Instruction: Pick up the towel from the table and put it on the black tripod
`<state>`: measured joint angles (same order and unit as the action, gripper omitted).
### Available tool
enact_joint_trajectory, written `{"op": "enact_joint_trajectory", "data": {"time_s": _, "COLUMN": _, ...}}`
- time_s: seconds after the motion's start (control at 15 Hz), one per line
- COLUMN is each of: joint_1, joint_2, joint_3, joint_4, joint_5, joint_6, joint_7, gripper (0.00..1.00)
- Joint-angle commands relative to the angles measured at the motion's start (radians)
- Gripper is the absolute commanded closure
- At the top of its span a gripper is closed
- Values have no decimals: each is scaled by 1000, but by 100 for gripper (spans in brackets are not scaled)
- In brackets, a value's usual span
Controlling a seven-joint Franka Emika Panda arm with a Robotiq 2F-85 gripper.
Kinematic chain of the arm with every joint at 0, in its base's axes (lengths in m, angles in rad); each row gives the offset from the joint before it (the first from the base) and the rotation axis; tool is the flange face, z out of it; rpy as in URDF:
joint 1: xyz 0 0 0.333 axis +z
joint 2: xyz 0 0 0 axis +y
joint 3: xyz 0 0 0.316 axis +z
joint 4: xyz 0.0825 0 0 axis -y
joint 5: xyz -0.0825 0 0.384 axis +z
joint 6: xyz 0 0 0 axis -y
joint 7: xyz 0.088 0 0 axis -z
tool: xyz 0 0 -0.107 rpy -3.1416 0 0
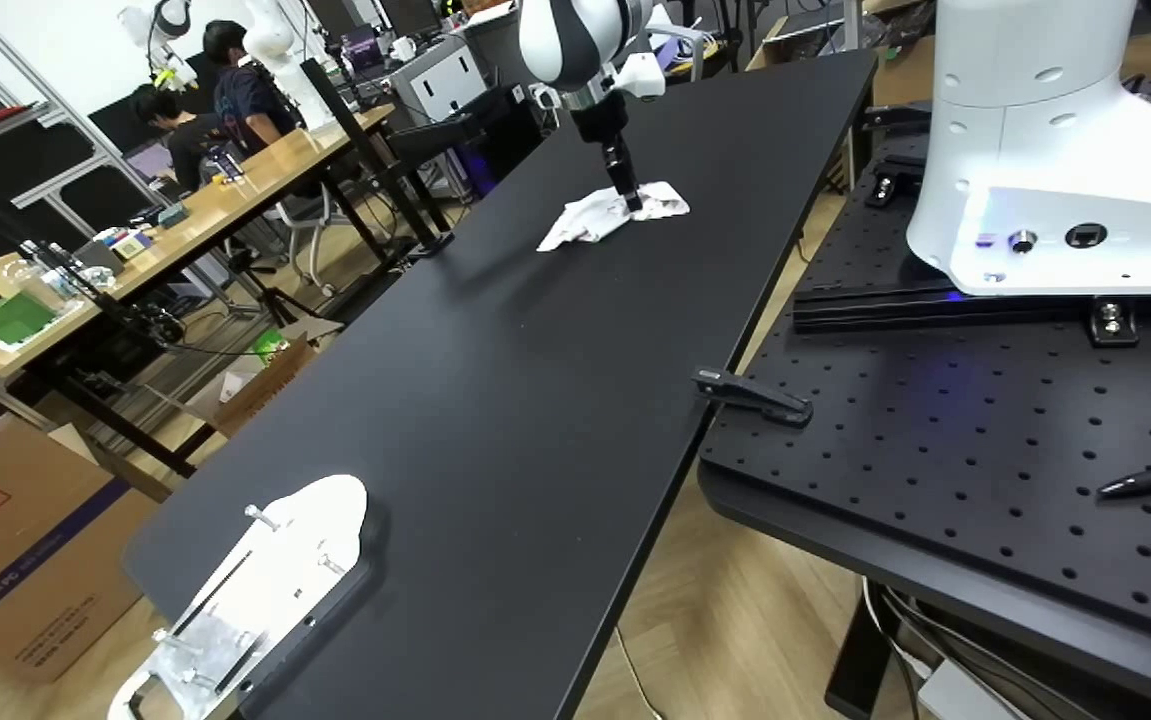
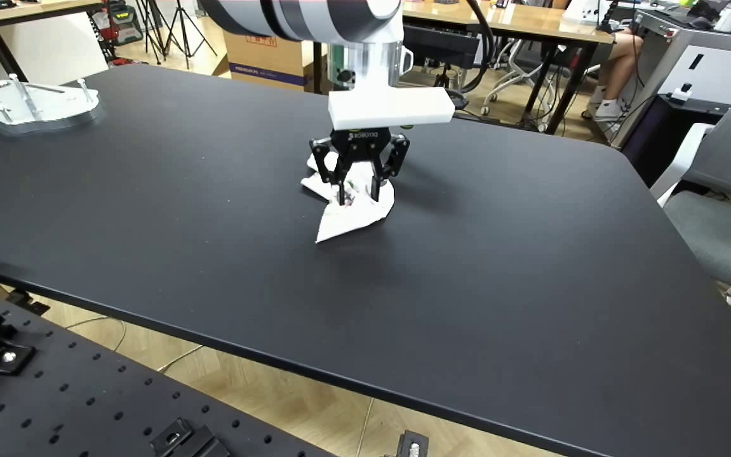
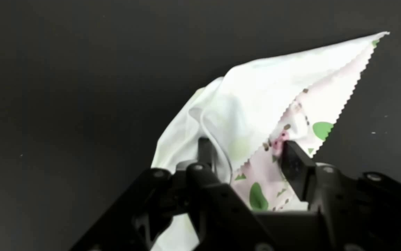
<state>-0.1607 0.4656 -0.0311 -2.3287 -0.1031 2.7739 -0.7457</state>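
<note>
A white towel with green and pink print and a zigzag edge lies crumpled and partly folded on the black table [image 1: 495, 430]. The towel shows in both exterior views [image 1: 590, 215] [image 2: 347, 222] and in the wrist view [image 3: 256, 90]. My gripper [image 2: 359, 202] points down at the towel with its fingertips at the cloth. It also shows in the wrist view [image 3: 246, 142]. The fingers are apart, with towel folds between them; part of the cloth is hidden under the gripper. A black tripod [image 2: 179, 9] stands on the floor in the far background in an exterior view.
A white plate with upright metal posts [image 1: 300, 530] lies at the table's far end, also visible in an exterior view [image 2: 28, 105]. A black clamp [image 1: 755, 397] bridges the table edge and the perforated black board [image 1: 935, 430]. A grey chair [image 2: 730, 222] stands beyond the table.
</note>
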Motion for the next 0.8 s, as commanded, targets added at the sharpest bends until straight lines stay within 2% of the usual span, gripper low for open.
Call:
{"op": "enact_joint_trajectory", "data": {"time_s": 0.0, "joint_1": -34, "joint_2": -6, "joint_3": 26, "joint_4": -2, "joint_5": -13, "joint_6": -10, "joint_7": 14, "gripper": 75}}
{"op": "enact_joint_trajectory", "data": {"time_s": 0.2, "joint_1": -50, "joint_2": -21, "joint_3": 46, "joint_4": -10, "joint_5": -3, "joint_6": -14, "joint_7": 3, "gripper": 95}}
{"op": "enact_joint_trajectory", "data": {"time_s": 0.27, "joint_1": -54, "joint_2": -27, "joint_3": 51, "joint_4": -13, "joint_5": -2, "joint_6": -15, "joint_7": 2, "gripper": 99}}
{"op": "enact_joint_trajectory", "data": {"time_s": 0.73, "joint_1": -60, "joint_2": -109, "joint_3": 81, "joint_4": -43, "joint_5": 2, "joint_6": -27, "joint_7": -13, "gripper": 98}}
